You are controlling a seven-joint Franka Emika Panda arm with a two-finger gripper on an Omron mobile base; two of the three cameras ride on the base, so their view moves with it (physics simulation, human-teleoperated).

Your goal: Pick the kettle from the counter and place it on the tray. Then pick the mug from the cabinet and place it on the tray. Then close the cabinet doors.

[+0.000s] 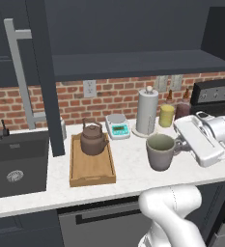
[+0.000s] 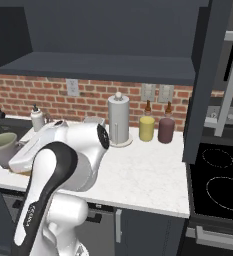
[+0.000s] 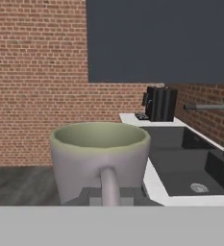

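Grey-beige mug (image 1: pixel 160 151) upright in the air over the counter (image 1: pixel 133 178) | gripper (image 1: pixel 181 144) clamped tight on its handle | kettle (image 1: pixel 93 138) sits on the wooden tray (image 1: pixel 91 170), left of the mug

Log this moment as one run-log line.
kettle: on tray | mug: held by handle, upright, right of tray | end effector: shut on mug | cabinet doors: open

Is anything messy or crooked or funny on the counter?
Nothing is spilled or broken. The kettle stands upright on the tray. The one odd sight is the mug: the claw holds it upright by its handle, beside the tray. The cabinet door hangs open over the counter.
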